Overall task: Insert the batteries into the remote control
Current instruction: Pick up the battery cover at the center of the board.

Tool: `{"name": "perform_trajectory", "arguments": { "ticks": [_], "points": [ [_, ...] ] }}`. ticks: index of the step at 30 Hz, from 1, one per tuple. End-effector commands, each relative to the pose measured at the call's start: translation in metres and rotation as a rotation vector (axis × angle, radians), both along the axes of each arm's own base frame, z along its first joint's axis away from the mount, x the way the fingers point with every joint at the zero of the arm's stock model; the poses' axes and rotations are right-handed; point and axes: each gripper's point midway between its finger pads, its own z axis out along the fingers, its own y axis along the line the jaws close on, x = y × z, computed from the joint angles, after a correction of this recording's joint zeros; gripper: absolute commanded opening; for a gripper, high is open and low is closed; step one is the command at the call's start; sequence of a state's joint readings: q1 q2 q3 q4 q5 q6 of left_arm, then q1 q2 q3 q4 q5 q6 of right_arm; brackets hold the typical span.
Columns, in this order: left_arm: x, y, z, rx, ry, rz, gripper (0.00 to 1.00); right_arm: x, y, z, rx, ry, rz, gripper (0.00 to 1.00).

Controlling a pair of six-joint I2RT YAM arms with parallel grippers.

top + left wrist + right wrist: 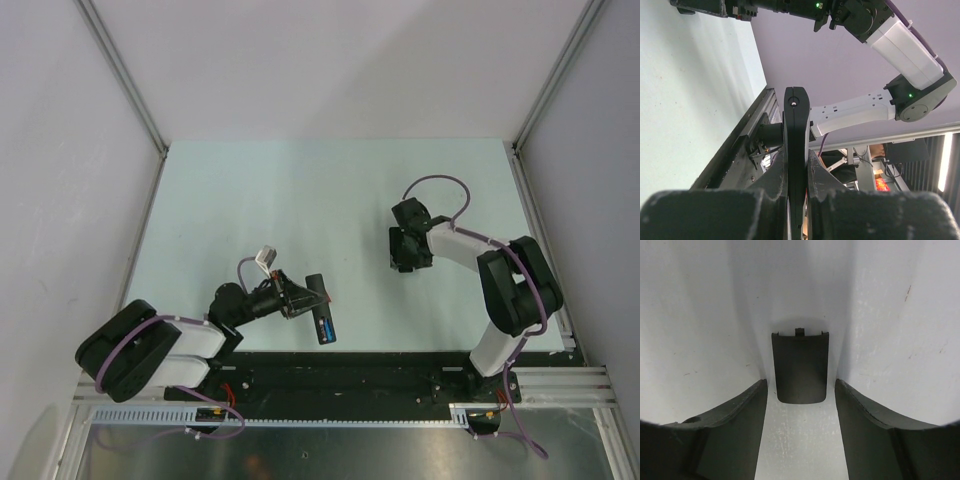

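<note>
My left gripper [298, 300] is shut on the slim black remote control [319, 303] and holds it on its edge near the table's front. In the left wrist view the remote [796, 125] stands up between my fingers [771, 180]. A bright blue battery [324, 328] shows at the remote's near end. Another battery shows beside it. My right gripper [402, 258] is open and points down at the table. In the right wrist view a small black battery cover [800, 367] lies flat on the table just beyond its fingertips [742, 405].
The pale green table [300, 190] is walled by grey panels on the left, back and right. A black rail [400, 365] runs along the front edge. A white connector [265, 257] sticks up by the left wrist.
</note>
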State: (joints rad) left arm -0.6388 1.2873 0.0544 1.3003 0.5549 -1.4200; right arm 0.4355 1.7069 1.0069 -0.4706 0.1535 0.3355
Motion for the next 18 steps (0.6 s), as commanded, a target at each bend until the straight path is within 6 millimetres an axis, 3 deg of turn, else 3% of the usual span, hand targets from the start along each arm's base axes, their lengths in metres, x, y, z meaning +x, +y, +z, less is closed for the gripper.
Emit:
{"name": "perform_trajectory", "arguments": {
  "ticks": [1, 6, 10, 18],
  "points": [
    [-0.0081, 0.0058, 0.0432, -0.127, -0.212, -0.007, 0.0, 0.0122, 0.0077, -0.0013, 0.021, -0.011, 0.021, 0.59],
    [-0.0082, 0.0058, 0.0422, -0.125, -0.211, -0.006, 0.0, 0.0108, 0.0099, -0.0039, 0.03, 0.0, 0.029, 0.56],
    [-0.0084, 0.0058, 0.0422, -0.125, -0.211, -0.008, 0.0, 0.0087, 0.0096, -0.0049, 0.029, 0.009, 0.03, 0.46],
    [-0.0071, 0.005, 0.0409, -0.121, -0.206, -0.006, 0.0, 0.003, 0.0029, -0.0044, -0.032, 0.013, 0.022, 0.37]
  ]
}}
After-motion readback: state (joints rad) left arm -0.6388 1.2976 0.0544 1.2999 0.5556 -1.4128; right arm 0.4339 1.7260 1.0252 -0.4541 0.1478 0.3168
